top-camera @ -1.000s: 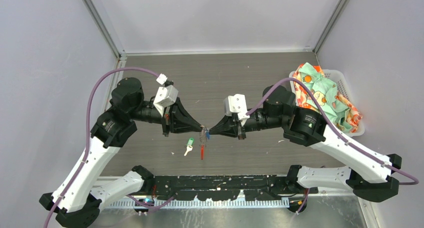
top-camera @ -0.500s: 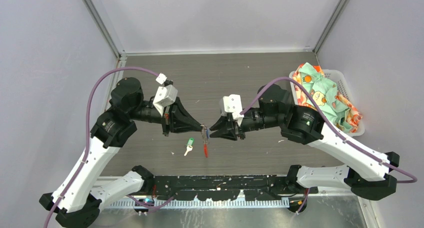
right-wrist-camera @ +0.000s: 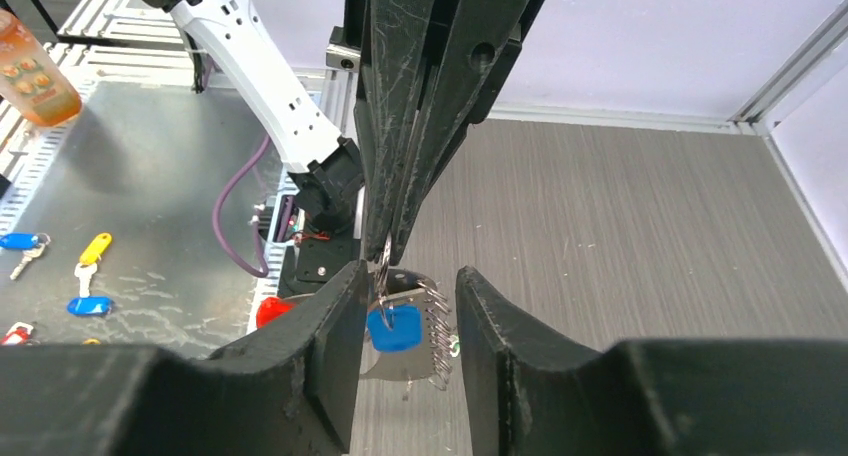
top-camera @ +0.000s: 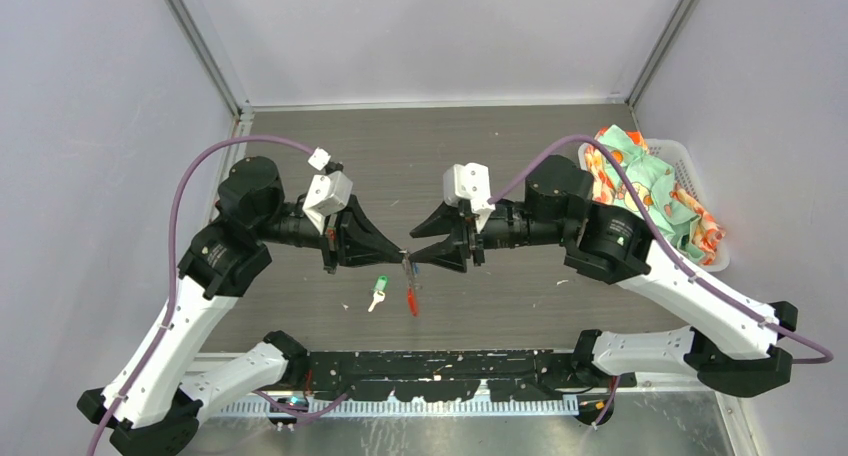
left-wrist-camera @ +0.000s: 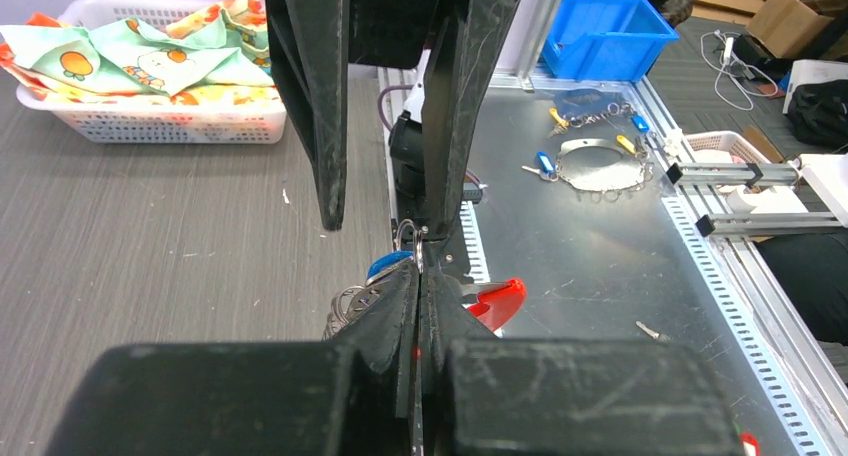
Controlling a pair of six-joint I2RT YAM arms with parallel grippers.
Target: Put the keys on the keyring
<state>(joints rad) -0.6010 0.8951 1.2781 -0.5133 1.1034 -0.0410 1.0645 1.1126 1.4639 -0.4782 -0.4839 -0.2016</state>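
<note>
Each arm, the left arm and the right arm, has smooth white shells on its long links and bulky matt black housings at the joints and base. A purple cable loops outside each one, ending in a white plug near a boxy white camera block on the wrist. The right arm's black joint carries pale lettering, too small to read. The left claw and right claw are black, tapering like cones to thin tips. Up close their fingers are scuffed, with fine grey scratches.
</note>
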